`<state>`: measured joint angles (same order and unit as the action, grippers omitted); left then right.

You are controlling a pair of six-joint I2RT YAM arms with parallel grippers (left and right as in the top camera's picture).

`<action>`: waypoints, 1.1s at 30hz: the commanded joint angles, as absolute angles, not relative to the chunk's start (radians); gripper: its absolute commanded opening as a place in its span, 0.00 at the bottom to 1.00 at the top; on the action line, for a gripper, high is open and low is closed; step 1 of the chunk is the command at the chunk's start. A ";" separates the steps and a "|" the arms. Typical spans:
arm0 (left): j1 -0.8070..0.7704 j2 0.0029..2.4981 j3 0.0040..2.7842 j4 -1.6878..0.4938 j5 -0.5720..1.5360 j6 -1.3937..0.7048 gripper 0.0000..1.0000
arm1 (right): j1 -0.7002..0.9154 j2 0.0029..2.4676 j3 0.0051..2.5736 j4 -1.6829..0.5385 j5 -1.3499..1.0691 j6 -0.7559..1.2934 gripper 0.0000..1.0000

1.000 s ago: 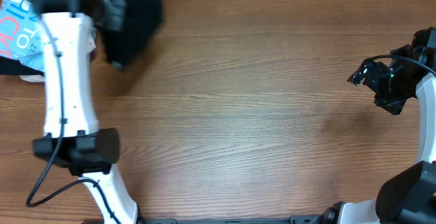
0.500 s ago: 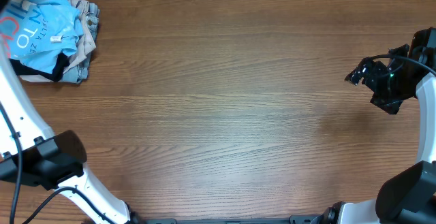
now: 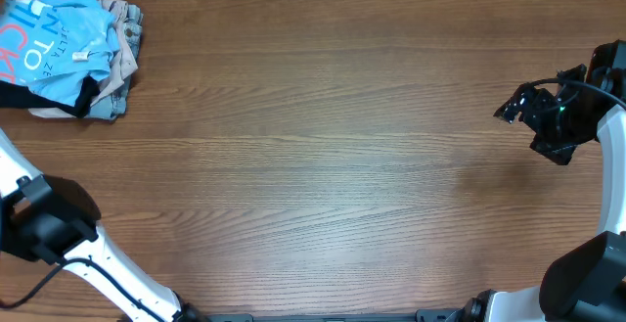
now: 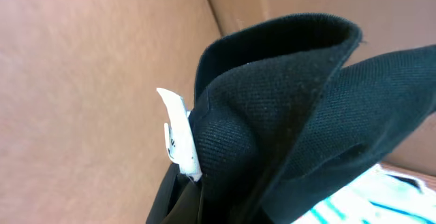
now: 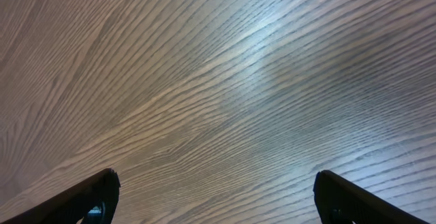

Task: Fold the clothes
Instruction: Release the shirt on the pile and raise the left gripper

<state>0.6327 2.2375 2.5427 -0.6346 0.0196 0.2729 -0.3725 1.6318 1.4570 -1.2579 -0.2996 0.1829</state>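
Black shirt (image 4: 286, 115) hangs bunched close to the left wrist camera, white tag (image 4: 178, 132) showing, blue shirt (image 4: 361, 197) below it. Left end effector is hidden, so its grip cannot be told. Right end effector (image 5: 214, 193) is wide, holding nothing, over the table (image 5: 225, 81).

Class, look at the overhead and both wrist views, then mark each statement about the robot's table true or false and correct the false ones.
1. The right gripper is open with nothing between its fingers. True.
2. The pile of clothes lies in the middle of the table. False: it lies at the far left corner in the overhead view.
3. A light blue printed shirt lies on top of that pile. True.
4. The black T-shirt lies spread flat on the table. False: it shows bunched in folds close before the left wrist camera, a white tag sticking out.
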 commanded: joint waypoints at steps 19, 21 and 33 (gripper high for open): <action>0.520 2.330 2.572 -1.093 0.134 0.291 0.21 | -0.353 1.618 1.487 -1.258 -0.309 0.178 0.95; 0.487 2.330 2.572 -1.128 0.180 0.291 0.44 | -0.353 1.618 1.487 -1.259 -0.310 0.178 0.95; 0.374 2.310 2.590 -1.250 0.202 0.220 1.00 | -0.353 1.618 1.487 -1.264 -0.316 0.173 0.95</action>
